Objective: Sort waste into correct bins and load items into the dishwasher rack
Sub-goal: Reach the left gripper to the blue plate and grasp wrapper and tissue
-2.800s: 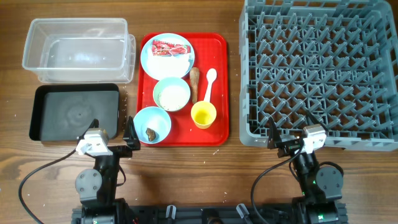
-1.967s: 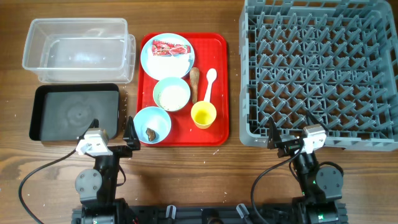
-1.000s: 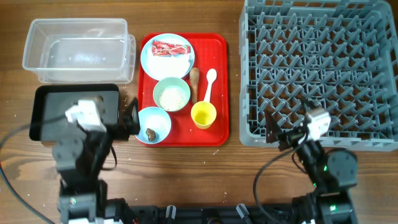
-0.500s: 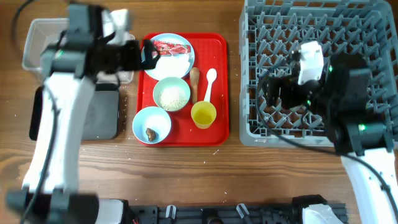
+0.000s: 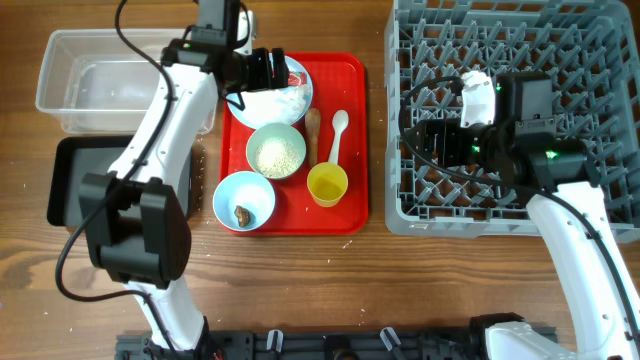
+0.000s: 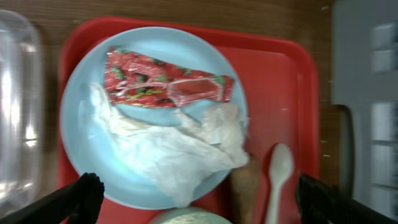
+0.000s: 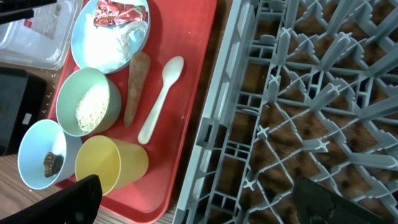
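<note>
The red-and-white wrapper [image 6: 168, 87] lies on the light blue plate [image 6: 87, 155] at the back of the red tray [image 5: 352, 120]. My left gripper [image 5: 265, 68] hovers over it, open and empty. In front stand a bowl of rice [image 5: 276, 152], a bowl [image 5: 244, 200] with a dark chunk [image 5: 243, 213], and the yellow cup [image 5: 327, 184]. The brown food piece [image 5: 313, 130] and white spoon [image 5: 337, 134] lie side by side. My right gripper [image 5: 425, 140] is open and empty above the left edge of the grey rack [image 5: 560, 60].
The clear tub [image 5: 120, 80] stands at the back left, with the black tray [image 5: 75, 180] in front of it, partly hidden by my left arm. Bare wood lies along the table's front edge.
Both arms rose from the front edge. The left swung back over the plate with the wrapper. The right moved over the rack's left side. No object moved.
</note>
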`<action>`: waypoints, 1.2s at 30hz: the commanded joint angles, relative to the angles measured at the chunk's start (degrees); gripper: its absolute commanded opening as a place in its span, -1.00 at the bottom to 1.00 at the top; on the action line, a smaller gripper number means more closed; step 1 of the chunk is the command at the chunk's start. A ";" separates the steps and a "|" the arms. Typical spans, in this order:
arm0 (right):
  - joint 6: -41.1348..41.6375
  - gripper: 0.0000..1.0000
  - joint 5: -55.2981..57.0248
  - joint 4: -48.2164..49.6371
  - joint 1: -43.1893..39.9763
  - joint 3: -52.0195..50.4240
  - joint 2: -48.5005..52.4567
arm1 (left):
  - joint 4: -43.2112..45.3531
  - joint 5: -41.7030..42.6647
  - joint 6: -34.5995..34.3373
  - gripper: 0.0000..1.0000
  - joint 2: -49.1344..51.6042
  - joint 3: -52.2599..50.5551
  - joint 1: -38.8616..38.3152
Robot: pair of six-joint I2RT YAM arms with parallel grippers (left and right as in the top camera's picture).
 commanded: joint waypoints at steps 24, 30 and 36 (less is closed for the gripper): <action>2.49 0.99 -0.72 -1.11 -0.02 1.16 0.55 | 0.96 -3.45 43.56 1.00 19.61 12.79 -3.41; 2.47 0.99 -0.70 -0.83 -0.02 1.16 0.57 | 1.27 -0.13 43.56 1.00 24.06 12.79 -1.77; 3.54 1.00 -0.72 -0.66 -0.02 1.16 0.57 | 1.97 0.11 43.50 0.82 27.12 12.74 -1.86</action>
